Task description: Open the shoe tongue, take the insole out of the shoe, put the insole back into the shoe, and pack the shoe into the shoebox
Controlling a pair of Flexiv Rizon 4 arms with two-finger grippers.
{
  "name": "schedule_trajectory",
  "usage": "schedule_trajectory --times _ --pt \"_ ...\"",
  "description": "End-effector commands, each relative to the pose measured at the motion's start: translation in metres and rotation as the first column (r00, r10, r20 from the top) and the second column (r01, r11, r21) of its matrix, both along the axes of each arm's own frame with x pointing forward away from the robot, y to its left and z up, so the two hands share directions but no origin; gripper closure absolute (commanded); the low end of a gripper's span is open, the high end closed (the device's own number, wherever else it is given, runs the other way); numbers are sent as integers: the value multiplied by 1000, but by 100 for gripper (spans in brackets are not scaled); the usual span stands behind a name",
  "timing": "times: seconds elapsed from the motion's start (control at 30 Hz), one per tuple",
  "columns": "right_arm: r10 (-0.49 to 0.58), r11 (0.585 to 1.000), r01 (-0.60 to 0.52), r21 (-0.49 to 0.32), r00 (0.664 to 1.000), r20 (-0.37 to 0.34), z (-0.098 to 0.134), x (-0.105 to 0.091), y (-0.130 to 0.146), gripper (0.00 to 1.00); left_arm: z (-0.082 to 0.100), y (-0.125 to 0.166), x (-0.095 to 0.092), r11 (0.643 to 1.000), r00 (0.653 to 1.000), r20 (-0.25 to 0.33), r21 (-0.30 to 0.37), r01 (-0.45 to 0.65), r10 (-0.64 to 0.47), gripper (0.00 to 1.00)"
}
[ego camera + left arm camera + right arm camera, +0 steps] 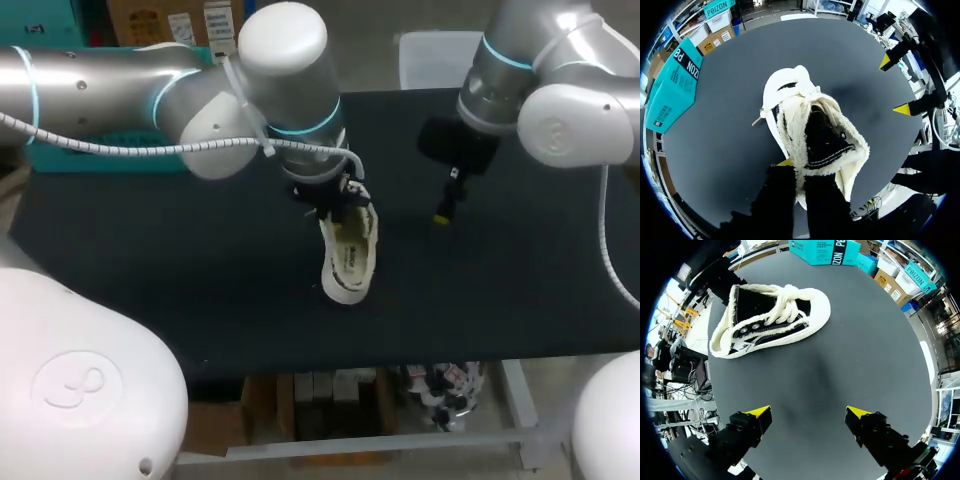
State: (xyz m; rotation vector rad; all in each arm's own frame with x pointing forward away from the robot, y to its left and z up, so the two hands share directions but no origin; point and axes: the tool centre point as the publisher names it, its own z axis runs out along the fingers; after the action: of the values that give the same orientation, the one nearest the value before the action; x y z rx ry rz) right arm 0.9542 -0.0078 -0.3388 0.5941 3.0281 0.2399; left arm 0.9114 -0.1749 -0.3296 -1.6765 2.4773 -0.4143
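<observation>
The left gripper [799,167] is closed to a narrow gap on the side of the shoe's collar. One yellow-tipped finger is outside the fleecy collar [790,135], and the other seems to go inside the opening, so the collar wall is pinched between them. Seen from the head camera, the shoe is near the middle of the bench [150,260], toe at 12 o'clock under the gripper and heel toward 6 o'clock. I cannot tell whether the shoe is lifted off the surface.

The laces [785,310] are threaded and drawn across the front. The opening behind them is dark, and I cannot tell the tongue from the lining, nor whether the insole is inside. No loose insole shows on the bench.

The right gripper [807,415] hangs at about 3 o'clock from the shoe's toe, well apart from it, fingers spread wide and holding nothing, with only bare bench beneath.

A teal box [675,82], possibly the shoebox, lies at the bench's edge at about 9 o'clock from the shoe, well apart.

My judgement is that the shoe is being held by the left gripper. With the laces so tidy this looks early, though the insole may already be back in. Packing the shoe certainly remains.
</observation>
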Motion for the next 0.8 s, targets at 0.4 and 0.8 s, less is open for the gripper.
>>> schedule_trajectory --times 0.4,0.8 --pt "0 1000 0 -2 1000 -3 1 0 0 0 103 86 9 934 936 10 -70 351 -351 100" --pt "0 1000 0 -2 1000 -3 1 0 0 0 175 133 50 792 792 -22 -22 610 -611 100"
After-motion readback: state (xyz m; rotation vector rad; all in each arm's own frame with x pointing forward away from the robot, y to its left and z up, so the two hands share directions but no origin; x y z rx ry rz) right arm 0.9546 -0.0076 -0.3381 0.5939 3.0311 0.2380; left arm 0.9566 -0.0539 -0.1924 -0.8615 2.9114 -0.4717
